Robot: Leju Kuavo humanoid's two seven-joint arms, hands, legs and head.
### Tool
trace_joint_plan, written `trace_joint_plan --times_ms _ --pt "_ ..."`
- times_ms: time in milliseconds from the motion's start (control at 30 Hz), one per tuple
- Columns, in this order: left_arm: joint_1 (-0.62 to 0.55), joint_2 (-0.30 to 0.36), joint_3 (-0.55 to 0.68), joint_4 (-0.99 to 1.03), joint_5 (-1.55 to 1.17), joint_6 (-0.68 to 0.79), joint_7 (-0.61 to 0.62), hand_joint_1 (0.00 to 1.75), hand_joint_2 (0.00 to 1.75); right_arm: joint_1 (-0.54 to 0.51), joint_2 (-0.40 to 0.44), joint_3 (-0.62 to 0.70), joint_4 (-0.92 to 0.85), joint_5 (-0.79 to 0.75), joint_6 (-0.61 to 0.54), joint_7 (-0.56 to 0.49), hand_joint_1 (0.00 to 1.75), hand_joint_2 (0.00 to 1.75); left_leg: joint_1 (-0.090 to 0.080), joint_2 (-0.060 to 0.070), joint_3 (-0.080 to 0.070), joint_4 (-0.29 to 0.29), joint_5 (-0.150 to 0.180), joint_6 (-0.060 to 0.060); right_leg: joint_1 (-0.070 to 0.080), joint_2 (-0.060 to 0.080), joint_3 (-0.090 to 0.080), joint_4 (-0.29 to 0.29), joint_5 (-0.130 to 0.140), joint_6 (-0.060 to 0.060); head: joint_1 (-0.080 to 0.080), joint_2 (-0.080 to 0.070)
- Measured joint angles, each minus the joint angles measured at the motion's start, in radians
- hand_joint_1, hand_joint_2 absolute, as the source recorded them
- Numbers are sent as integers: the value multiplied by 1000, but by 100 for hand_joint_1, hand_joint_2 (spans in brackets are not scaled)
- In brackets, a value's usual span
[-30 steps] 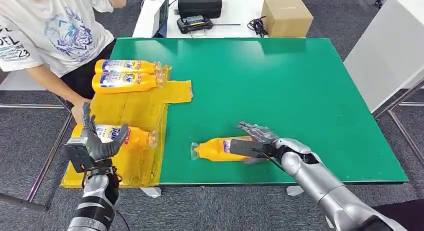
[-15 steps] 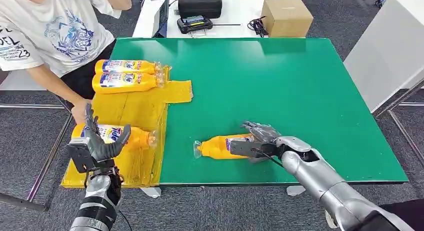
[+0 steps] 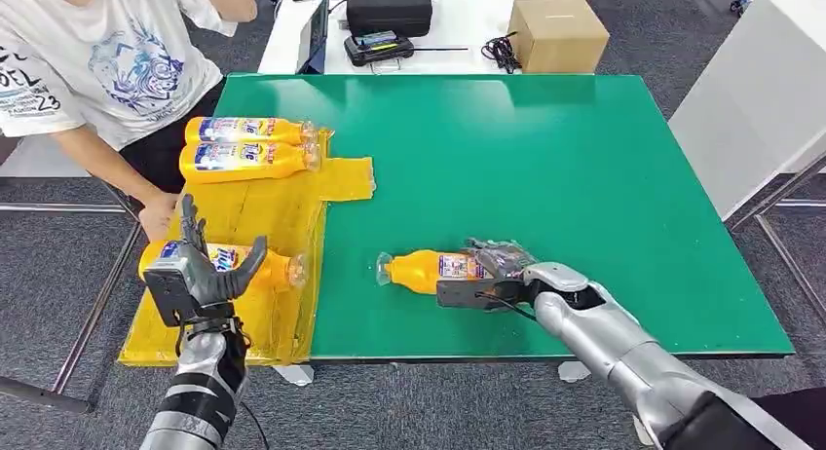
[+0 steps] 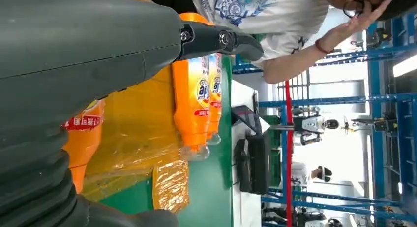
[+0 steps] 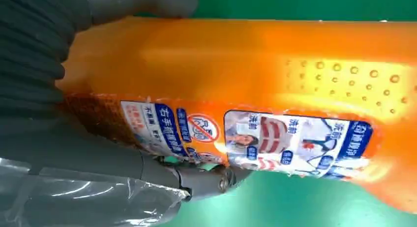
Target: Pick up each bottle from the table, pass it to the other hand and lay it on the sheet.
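Bottles (image 3: 248, 146) lie on yellow sheet (image 3: 255, 216) (green table (image 3: 545, 168)).

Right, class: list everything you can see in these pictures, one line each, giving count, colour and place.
bottles: four, orange; two at the sheet's far end, one at its near end, one in the right hand
sheet: one, yellow, table's left edge
table: one, green
cardboard box: one, brown, white table behind
black case: one, same table
person: one, white shirt, far left
left hand: grey, open, over the sheet's near end
right hand: grey, gripping a bottle
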Motion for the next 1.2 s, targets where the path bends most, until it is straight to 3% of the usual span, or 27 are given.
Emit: trace_joint_plan --times_ms 167,300,533,700,933,1067,1200 --pt "-4 0 -8 12 -1 0 0 0 175 7 11 8 17 -23 -61 -22 175 175 0 0 2 0 0 0 0 0 2 0 0 0 0 0" --pt "-3 0 -15 15 -1 -6 0 0 175 69 21 -27 -8 -49 -185 -55 175 175 0 0 3 0 0 0 0 0 3 0 0 0 0 0" --pt "5 0 -15 15 -3 -2 0 0 175 252 65 -207 -172 -43 -311 -108 175 175 1 0 2 0 -1 -1 1 0 3 0 0 0 0 0" --pt "45 0 -12 -12 -2 -6 0 0 175 435 172 -443 -389 -35 -454 -213 175 175 1 -1 -3 0 -1 -1 1 0 -3 0 0 0 0 0" --pt "62 -1 -10 -34 -2 -10 0 0 175 508 230 -575 -522 -30 -458 -219 175 175 0 0 -3 0 -1 -1 0 0 -3 0 0 0 0 0" --pt "72 -2 -8 -51 3 -1 0 0 175 556 289 -651 -600 -79 -584 -325 175 175 0 -2 -3 0 -1 -1 -1 -1 -3 0 0 0 0 0" --pt "88 -9 -8 -83 18 -10 3 0 175 604 339 -733 -698 -155 -670 -365 175 175 0 -1 -3 0 -1 -1 0 0 -3 0 -1 0 0 0"
